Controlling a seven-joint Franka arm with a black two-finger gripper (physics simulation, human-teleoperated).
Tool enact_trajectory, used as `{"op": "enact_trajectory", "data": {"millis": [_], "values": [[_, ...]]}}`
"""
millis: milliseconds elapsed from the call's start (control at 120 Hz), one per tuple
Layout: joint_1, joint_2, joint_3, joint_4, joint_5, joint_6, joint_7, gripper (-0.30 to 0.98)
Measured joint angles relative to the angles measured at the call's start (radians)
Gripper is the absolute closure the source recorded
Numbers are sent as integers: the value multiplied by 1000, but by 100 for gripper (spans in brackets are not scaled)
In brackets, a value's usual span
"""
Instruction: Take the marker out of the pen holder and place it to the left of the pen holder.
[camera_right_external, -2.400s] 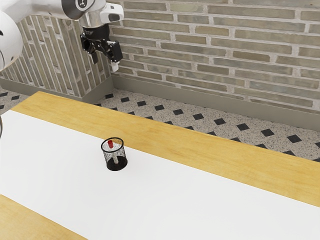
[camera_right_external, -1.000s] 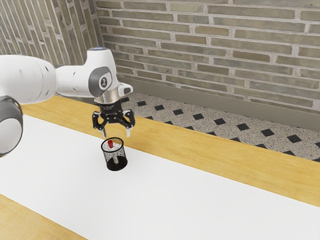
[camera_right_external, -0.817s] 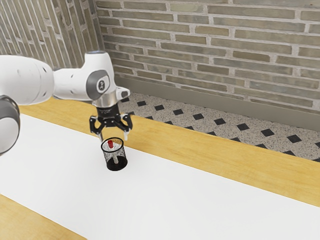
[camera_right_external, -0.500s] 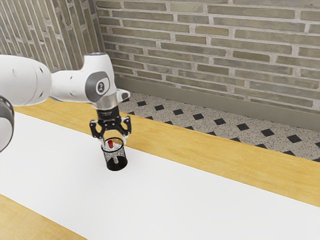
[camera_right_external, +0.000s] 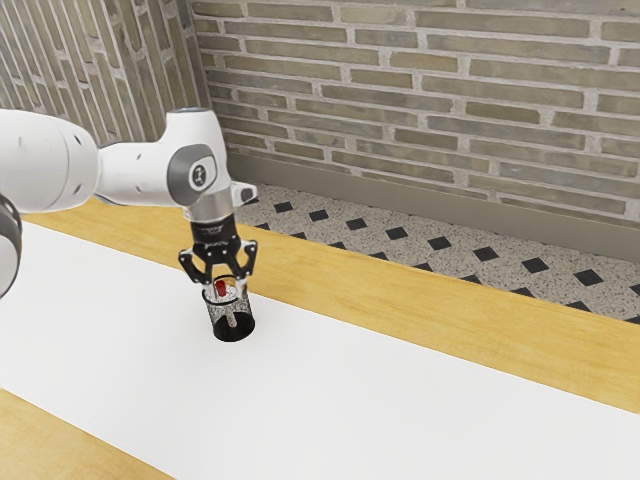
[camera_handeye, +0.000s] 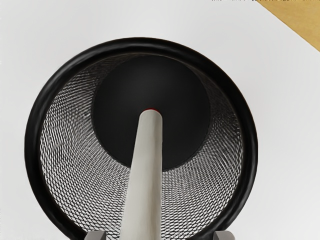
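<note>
Nearest to us is the bare wood of the table (camera_right_external: 60, 445), then the broad white strip (camera_right_external: 350, 400) laid along it. On that strip stands our black mesh pen holder (camera_right_external: 234, 331), and inside it is the marker (camera_right_external: 221, 289), its red end up near the rim. Our pincer (camera_right_external: 226, 292) points down at the holder's mouth, its fingers apart, one on either side of the marker with a gap to each. From the wrist view we see the marker's pale barrel running down to the holder's dark base. Farther off lie the diamond-patterned floor (camera_right_external: 485, 254) and, last, the brick wall (camera_right_external: 480, 90).
</note>
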Motion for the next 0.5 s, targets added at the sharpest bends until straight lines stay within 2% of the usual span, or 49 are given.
{"op": "enact_trajectory", "data": {"millis": [500], "values": [[1, -3, 12, 1, 5, -4, -20, 67]]}}
